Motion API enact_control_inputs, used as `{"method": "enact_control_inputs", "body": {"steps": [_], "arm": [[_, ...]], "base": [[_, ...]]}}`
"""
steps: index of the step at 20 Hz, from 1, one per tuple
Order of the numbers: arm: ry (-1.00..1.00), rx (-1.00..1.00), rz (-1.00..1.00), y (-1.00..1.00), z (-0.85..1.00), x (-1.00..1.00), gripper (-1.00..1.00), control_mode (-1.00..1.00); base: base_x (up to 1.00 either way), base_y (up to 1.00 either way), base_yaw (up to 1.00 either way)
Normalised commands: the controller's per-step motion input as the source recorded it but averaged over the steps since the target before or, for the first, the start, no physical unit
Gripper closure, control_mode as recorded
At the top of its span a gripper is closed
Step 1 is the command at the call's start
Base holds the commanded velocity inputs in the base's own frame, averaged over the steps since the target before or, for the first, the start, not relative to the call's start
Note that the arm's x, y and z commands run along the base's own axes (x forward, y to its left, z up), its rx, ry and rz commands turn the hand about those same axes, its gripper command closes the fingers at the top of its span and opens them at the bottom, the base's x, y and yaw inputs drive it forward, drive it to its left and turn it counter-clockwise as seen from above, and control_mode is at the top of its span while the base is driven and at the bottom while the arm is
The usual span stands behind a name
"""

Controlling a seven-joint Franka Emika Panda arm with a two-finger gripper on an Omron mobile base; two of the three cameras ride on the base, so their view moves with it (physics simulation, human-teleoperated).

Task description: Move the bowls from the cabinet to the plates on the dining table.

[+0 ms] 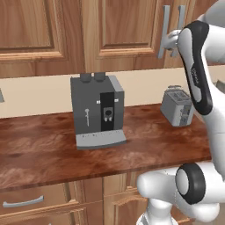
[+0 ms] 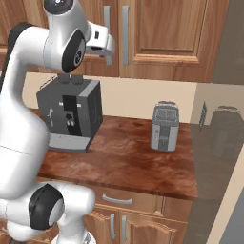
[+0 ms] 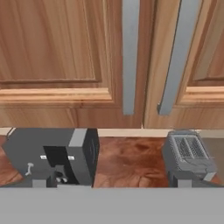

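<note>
My gripper (image 2: 108, 47) is raised in front of the closed cabinet (image 3: 57, 57).

My fingers are spread wide and hold nothing. They are near the two grey bar handles (image 3: 130, 57) where the doors meet. Below, on the wooden counter (image 1: 44, 149), a coffee machine (image 1: 97, 110) and a toaster (image 2: 165, 127) stand well apart.

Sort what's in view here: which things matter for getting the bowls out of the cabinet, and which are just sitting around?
Part of the job:
- cabinet, doors closed
- its two grey handles
- end effector, open, up by the handles

Just sitting around:
- coffee machine on the counter
- toaster on the same counter
</note>
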Motion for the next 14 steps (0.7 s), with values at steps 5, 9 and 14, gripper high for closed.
{"method": "enact_control_inputs", "body": {"steps": [5,9,14], "arm": [[0.00,0.00,0.02,0.00,0.00,0.55,-1.00,-1.00],[0.00,0.00,0.00,-0.12,0.00,0.34,-1.00,-1.00],[0.00,0.00,0.00,-0.06,0.02,0.20,-1.00,-1.00]], "base": [[0.00,0.00,0.00],[0.00,0.00,0.00],[0.00,0.00,0.00]]}}
